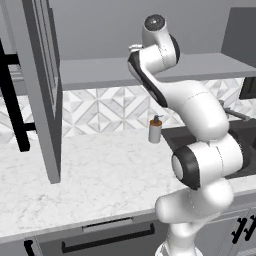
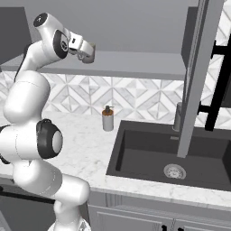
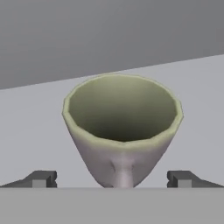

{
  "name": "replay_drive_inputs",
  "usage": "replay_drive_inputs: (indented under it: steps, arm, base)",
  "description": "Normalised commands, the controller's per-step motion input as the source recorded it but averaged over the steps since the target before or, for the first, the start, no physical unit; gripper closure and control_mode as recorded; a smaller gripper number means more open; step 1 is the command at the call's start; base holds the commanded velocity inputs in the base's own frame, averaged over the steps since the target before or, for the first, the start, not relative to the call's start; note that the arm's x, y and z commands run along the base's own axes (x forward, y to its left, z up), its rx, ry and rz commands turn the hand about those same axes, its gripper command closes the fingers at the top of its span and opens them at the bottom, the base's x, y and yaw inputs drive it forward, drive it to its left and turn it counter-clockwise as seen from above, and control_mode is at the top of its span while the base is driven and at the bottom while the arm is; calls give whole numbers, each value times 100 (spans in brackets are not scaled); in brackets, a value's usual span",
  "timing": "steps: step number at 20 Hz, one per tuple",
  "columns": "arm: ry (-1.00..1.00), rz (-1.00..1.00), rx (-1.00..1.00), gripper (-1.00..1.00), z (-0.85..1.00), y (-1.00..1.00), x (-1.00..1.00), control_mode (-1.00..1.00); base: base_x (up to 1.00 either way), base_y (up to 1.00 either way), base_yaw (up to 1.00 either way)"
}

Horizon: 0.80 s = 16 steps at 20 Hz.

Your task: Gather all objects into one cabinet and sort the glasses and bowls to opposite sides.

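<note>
1. Hovering at the grey shelf above the marble table, the tool is standing wide, its two tips flanking the tumbler without touching it.
2. Sitting upright on that shelf, the greyish tumbler is showing a greenish rim and a narrow base.
3. Resting by the dark sink, a soap bottle is showing no readable label or writing.
</note>
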Motion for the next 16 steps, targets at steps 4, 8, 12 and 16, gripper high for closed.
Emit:
replay_drive_inputs:
  steps: [4,8,12,16]
  arm:
    - [0,-2,0,-100,-2,0,14,-100]
    - [-2,0,0,-100,-8,0,-28,-100]
    - [-2,0,0,-100,-2,0,-14,-100]
    - [-2,-4,0,-100,0,0,0,-100]
  base:
    - [0,0,0]
    - [0,0,0]
    - [0,0,0]
    - [0,0,0]
